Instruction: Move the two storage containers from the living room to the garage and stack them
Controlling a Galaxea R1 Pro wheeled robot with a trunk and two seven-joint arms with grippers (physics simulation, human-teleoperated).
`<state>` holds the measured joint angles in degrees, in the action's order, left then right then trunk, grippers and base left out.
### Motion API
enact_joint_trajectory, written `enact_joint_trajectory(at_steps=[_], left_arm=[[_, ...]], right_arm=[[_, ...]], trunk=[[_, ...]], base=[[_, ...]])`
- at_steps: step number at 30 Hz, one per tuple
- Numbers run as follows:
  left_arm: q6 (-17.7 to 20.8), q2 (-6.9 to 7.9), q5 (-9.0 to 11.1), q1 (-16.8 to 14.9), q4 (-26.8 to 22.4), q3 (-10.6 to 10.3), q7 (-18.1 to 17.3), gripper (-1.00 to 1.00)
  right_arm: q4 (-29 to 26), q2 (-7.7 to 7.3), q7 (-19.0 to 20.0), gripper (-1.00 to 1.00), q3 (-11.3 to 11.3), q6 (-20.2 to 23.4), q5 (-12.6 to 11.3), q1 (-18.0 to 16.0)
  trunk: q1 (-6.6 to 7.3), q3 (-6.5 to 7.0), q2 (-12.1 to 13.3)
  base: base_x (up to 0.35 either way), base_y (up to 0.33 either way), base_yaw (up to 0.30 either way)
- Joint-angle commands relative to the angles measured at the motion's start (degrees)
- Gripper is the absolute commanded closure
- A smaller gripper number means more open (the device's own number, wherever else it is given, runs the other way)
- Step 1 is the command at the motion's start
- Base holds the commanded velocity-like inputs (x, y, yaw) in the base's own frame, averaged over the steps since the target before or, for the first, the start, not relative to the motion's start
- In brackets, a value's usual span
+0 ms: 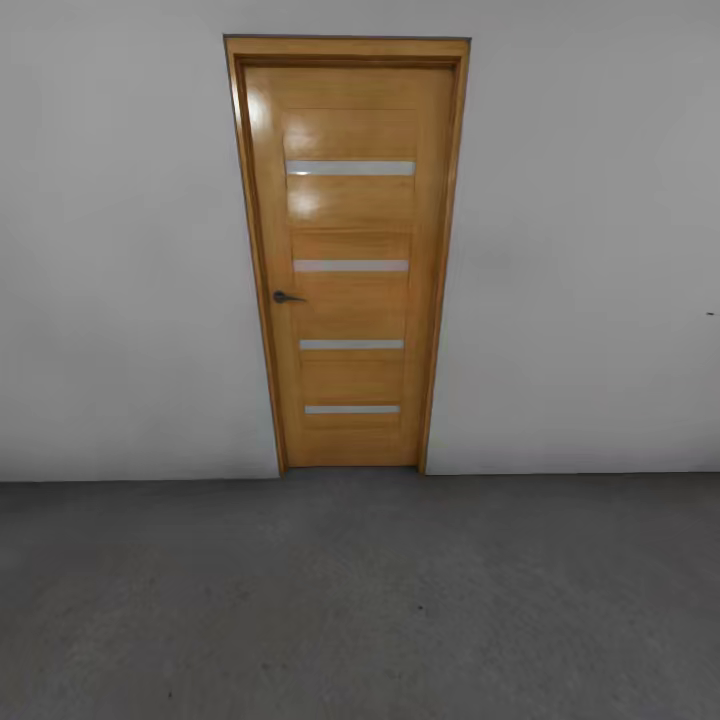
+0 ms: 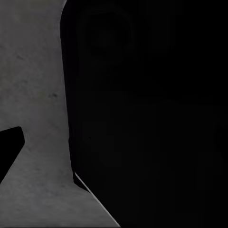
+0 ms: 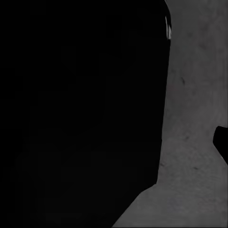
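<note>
I'm in the garage: near me bare concrete floor (image 1: 360,600), far ahead the shut orange-wood door (image 1: 350,260) in a grey-white wall (image 1: 120,250). No containers in sight, so they're elsewhere. Can't tell jaws' state. Thin-walled boxes prob. light, bit flexy; I'd grip opp. rims.

I am facing a closed orange-wood door (image 1: 350,265) standing in a matching frame (image 1: 236,250). Four frosted horizontal strips (image 1: 350,168) are running across its panel, one above another. A dark lever handle (image 1: 287,297) is sitting at the door's left edge, about mid-height. Light is glaring off the upper left of the panel. A plain grey-white wall (image 1: 110,250) is extending to either side of the frame. A small dark speck (image 1: 709,313) is showing on the wall at far right.
</note>
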<state>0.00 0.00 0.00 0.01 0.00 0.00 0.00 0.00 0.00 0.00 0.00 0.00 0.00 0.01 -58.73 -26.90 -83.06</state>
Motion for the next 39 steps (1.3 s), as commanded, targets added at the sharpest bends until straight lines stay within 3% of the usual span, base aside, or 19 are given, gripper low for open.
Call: enact_joint_trajectory(at_steps=[1,9,22,30,39], left_arm=[[0.3,0.04,0.3,0.3,0.3,0.3,-0.3,-1.00],[2.0,0.06,0.4,2.0,0.0,0.5,-0.3,-1.00],[1.0,0.28,0.3,1.5,-0.8,0.4,0.0,-1.00],[-1.1,1.58,0.3,-0.6,-3.3,0.2,0.0,-1.00],[-4.0,0.94,0.3,-3.6,-6.2,0.1,0.0,-1.00]], right_arm=[[0.3,0.33,0.3,-1.00,0.2,0.3,0.3,0.3],[2.1,0.46,0.5,-1.00,0.1,2.2,0.2,3.0],[0.8,0.53,0.5,-1.00,0.1,1.9,0.2,2.6],[-1.7,0.19,0.5,-1.00,-0.5,-0.2,-0.1,0.2],[-4.6,0.35,0.0,-1.00,-0.5,-3.1,-0.1,-2.7]], trunk=[[0.00,-0.03,0.0],[0.00,-0.03,0.0],[0.00,-0.03,0.0],[0.00,-0.03,0.0],[0.00,-0.03,0.0]], base=[[0.000,0.000,0.000],[0.000,0.000,0.000],[0.000,0.000,0.000],[0.000,0.000,0.000],[0.000,0.000,0.000]])
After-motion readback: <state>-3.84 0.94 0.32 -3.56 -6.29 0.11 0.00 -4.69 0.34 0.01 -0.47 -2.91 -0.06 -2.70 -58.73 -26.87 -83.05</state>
